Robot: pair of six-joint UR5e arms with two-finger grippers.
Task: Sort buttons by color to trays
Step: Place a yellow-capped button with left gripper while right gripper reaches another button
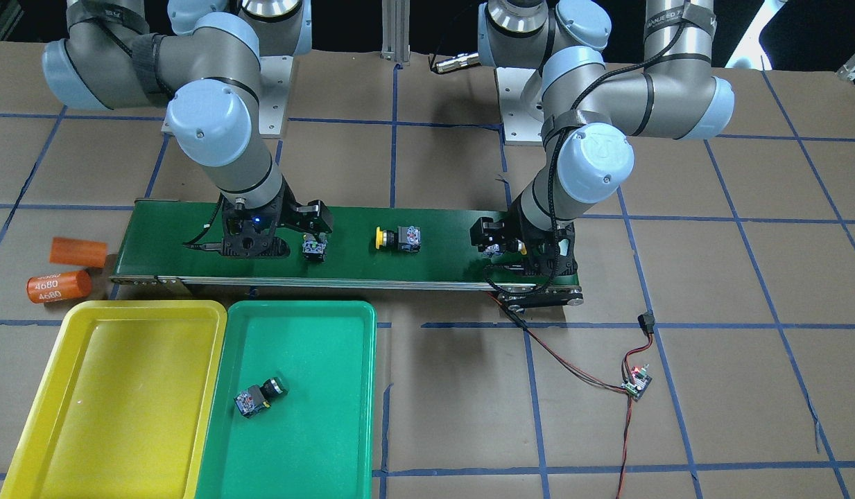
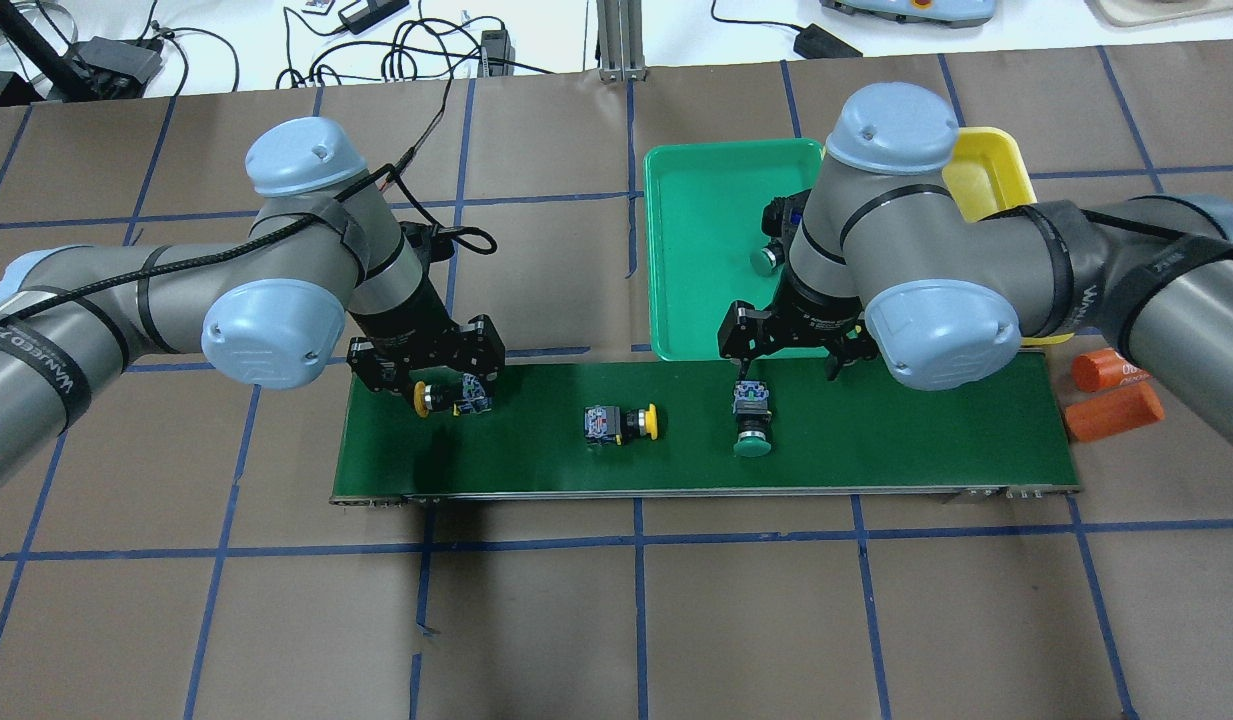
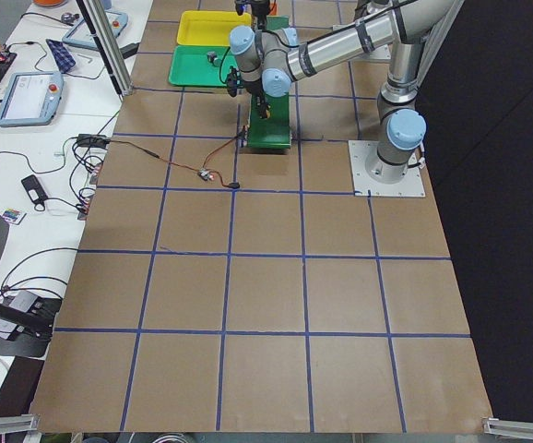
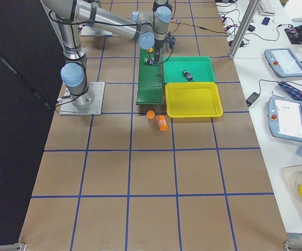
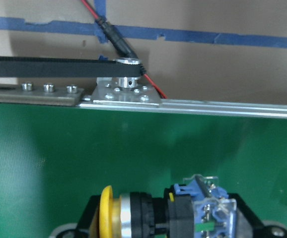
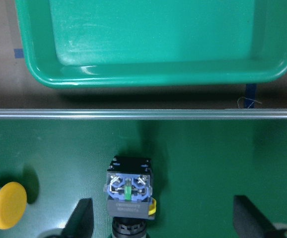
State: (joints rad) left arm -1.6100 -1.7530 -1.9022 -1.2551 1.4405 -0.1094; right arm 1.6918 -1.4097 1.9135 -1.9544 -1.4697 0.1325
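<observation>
Overhead exterior view of the sorting station, read together with the two wrist cameras. A dark-green conveyor belt (image 2: 926,430) lies across the brown, blue-taped worktop (image 2: 576,620), and three of the four push-buttons are on or just over it. At the belt's end on my left, my left jaws are closed on the first yellow-capped button (image 5: 158,218), gripping it lengthwise. One finger (image 5: 93,213) sits against the yellow cap and the other against the blue terminal block. Whether this button rests on the belt or hangs clear of it cannot be told. The second yellow-capped button (image 2: 621,422) lies on its side at mid-belt, apart from both arms, its cap pointing toward my right. Next along, my right jaws are spread wide and straddle the green-capped button (image 6: 128,193), which lies on the belt with its terminals toward the trays; neither finger touches it. Beyond the belt, on the side away from my base, the green tray (image 1: 299,305) and the yellow tray (image 1: 143,306) stand edge to edge. The other green-capped button (image 1: 261,396) lies on its side inside the green tray. Two orange cylinders (image 1: 59,285) lie on the worktop off the belt's end on my right, near the yellow tray's corner.
</observation>
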